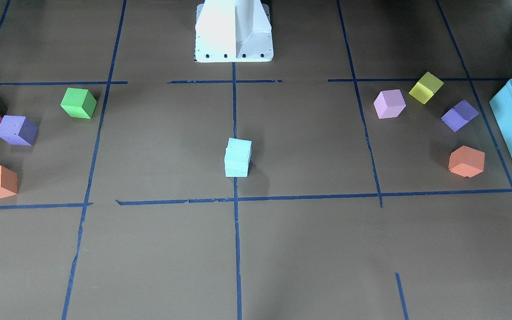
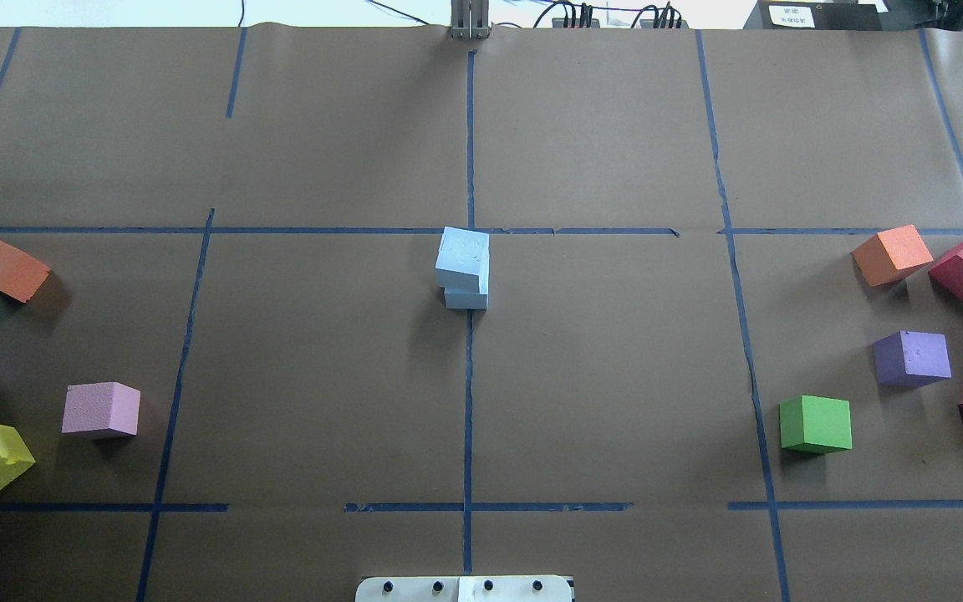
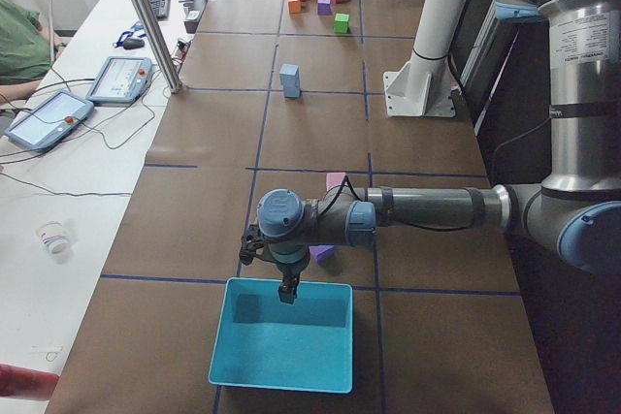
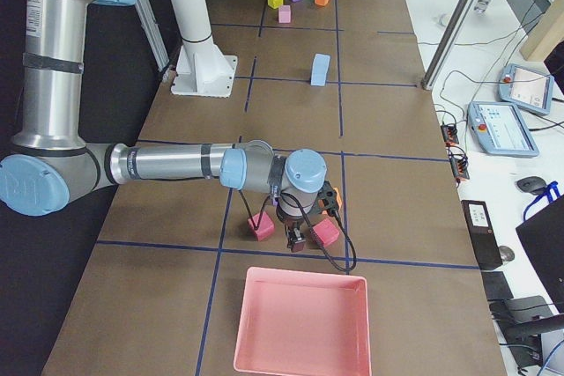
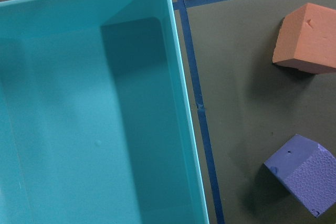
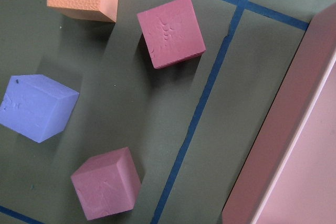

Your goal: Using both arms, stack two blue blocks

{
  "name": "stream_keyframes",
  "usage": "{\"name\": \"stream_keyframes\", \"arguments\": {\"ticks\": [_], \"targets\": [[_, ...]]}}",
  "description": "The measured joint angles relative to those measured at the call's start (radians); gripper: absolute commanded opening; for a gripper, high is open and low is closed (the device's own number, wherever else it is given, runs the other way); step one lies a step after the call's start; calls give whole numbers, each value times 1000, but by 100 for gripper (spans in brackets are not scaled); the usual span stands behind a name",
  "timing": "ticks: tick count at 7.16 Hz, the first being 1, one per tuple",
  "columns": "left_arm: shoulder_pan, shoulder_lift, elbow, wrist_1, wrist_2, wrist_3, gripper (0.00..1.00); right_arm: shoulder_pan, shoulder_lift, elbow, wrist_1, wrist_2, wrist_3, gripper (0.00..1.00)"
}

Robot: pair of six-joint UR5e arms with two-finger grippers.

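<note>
Teal plastic forms the box (image 3: 291,356) nearest the left-end camera. The left hand (image 3: 288,294) hangs over its rim, and whether it is released or clenched cannot be told. Midway along the worktop (image 2: 615,376), well apart from both hands, the blue blocks (image 2: 463,267) stand one on the other on the centre tape line (image 2: 468,401), the upper one slightly askew. The stack appears complete. Judged from the pitted surface, the blocks are foam: light, soft under pressure and not slippery. Take hold on two opposite flat side faces at mid-height with gentle closing force, because a push on the upper block would likely shift it. At the far end, the right hand (image 4: 297,242) hangs between two maroon cubes (image 4: 262,226) near the pink tray (image 4: 300,332). Its state also cannot be told.
</note>
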Motion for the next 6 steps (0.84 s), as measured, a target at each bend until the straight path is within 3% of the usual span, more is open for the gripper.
{"name": "stream_keyframes", "arguments": {"ticks": [6], "targets": [[-1,0,-9,0,0,0,100,0,0,0,0,0,0,100]]}}
